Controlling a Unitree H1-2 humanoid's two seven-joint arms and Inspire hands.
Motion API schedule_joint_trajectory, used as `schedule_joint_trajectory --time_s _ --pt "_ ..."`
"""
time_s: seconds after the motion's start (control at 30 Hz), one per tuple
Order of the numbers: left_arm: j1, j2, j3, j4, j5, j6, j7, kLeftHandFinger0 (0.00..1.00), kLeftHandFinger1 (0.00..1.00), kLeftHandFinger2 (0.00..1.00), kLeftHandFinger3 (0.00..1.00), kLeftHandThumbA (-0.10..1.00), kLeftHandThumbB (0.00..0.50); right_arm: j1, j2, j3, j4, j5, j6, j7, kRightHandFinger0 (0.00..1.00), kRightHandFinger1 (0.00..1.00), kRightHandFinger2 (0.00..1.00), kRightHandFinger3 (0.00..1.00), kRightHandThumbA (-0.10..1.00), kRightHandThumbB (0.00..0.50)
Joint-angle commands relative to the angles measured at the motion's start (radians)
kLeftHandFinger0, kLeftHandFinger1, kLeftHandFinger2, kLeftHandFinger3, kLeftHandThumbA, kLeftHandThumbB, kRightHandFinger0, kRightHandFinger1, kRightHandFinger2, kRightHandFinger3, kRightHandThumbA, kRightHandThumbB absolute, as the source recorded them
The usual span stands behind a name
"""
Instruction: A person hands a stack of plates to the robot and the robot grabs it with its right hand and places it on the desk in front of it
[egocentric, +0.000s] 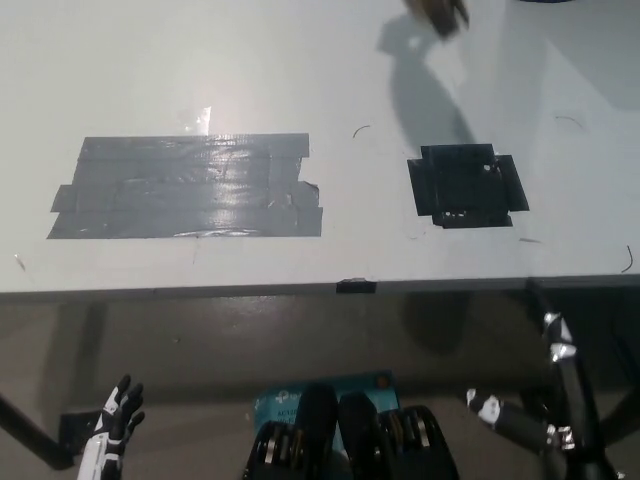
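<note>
No stack of plates shows in the head view. At the top edge a person's hand (440, 14) reaches in, blurred, and throws a shadow on the white desk (350, 90). My white left hand (118, 418) hangs low at the lower left, below the desk's front edge, fingers apart and holding nothing. My black right hand (560, 390) is at the lower right, also below the desk edge. It is dark against the floor, so its fingers are hard to read.
A wide patch of grey tape (190, 186) lies on the desk's left half. A smaller square of black tape (466, 185) sits to the right of it. The desk's front edge (300, 290) runs across the middle of the picture.
</note>
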Motion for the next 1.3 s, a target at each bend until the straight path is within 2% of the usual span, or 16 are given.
schedule_joint_trajectory --time_s 0.0,0.2,0.27,0.33,0.37,0.43,0.53,0.7,0.73,0.77,0.83,0.97,1.27 --pt "0.008 0.009 0.004 -0.037 -0.006 -0.039 0.002 1.00 1.00 1.00 1.00 1.00 0.293 -0.126 0.019 -0.047 -0.173 -0.302 -0.002 -0.115 1.00 1.00 1.00 1.00 1.00 0.431" --pt "0.006 0.007 0.002 -0.022 -0.006 -0.046 0.002 1.00 1.00 1.00 1.00 1.00 0.295 -0.304 0.021 -0.051 -0.153 -0.390 0.126 -0.093 1.00 1.00 1.00 1.00 1.00 0.472" --pt "0.005 0.007 0.001 -0.016 -0.007 -0.048 0.002 1.00 1.00 1.00 1.00 1.00 0.298 -0.346 0.023 -0.051 -0.126 -0.401 0.146 -0.098 1.00 1.00 1.00 1.00 1.00 0.471" --pt "0.005 0.009 0.001 -0.014 -0.007 -0.044 0.000 1.00 1.00 1.00 1.00 1.00 0.321 -0.384 0.030 -0.048 -0.102 -0.402 0.177 -0.094 1.00 1.00 1.00 1.00 1.00 0.464" --pt "0.005 0.010 0.000 -0.011 -0.004 -0.046 0.001 1.00 1.00 1.00 1.00 1.00 0.325 -0.406 0.033 -0.043 -0.082 -0.405 0.188 -0.092 1.00 1.00 1.00 1.00 1.00 0.450" --pt "0.003 0.011 0.000 -0.008 -0.004 -0.048 -0.001 1.00 1.00 1.00 1.00 1.00 0.333 -0.433 0.036 -0.035 -0.055 -0.411 0.193 -0.100 1.00 1.00 1.00 1.00 1.00 0.445" --pt "0.007 0.009 -0.002 -0.006 -0.001 -0.052 0.001 1.00 1.00 1.00 1.00 1.00 0.319 -0.495 0.044 -0.019 0.004 -0.424 0.223 -0.095 1.00 1.00 1.00 1.00 0.94 0.442" --pt "0.014 0.006 -0.008 -0.005 0.008 -0.058 0.001 1.00 1.00 1.00 1.00 1.00 0.302 -0.555 0.045 0.008 0.076 -0.458 0.262 -0.089 1.00 1.00 1.00 1.00 1.00 0.450" --pt "0.016 0.004 -0.007 -0.007 0.009 -0.055 0.003 1.00 1.00 1.00 1.00 1.00 0.305 -0.578 0.043 0.015 0.109 -0.461 0.260 -0.096 1.00 1.00 1.00 1.00 0.95 0.420" --pt "0.016 0.003 -0.006 -0.008 0.009 -0.053 0.006 1.00 1.00 1.00 1.00 1.00 0.305 -0.598 0.043 0.020 0.136 -0.460 0.260 -0.103 1.00 1.00 1.00 1.00 0.92 0.421" --pt "0.015 0.006 -0.008 -0.007 0.029 -0.058 0.013 1.00 1.00 1.00 1.00 1.00 0.292 -0.634 0.040 0.028 0.187 -0.463 0.262 -0.115 1.00 1.00 1.00 1.00 0.93 0.436" --pt "0.015 0.005 -0.007 -0.006 0.024 -0.056 0.011 1.00 1.00 1.00 1.00 1.00 0.297 -0.694 0.028 0.043 0.278 -0.478 0.278 -0.133 1.00 1.00 1.00 1.00 0.96 0.450" --pt "0.010 0.006 -0.006 -0.007 0.021 -0.058 0.007 1.00 1.00 1.00 1.00 1.00 0.296 -0.794 -0.001 0.070 0.437 -0.487 0.298 -0.173 1.00 1.00 1.00 1.00 0.92 0.435"
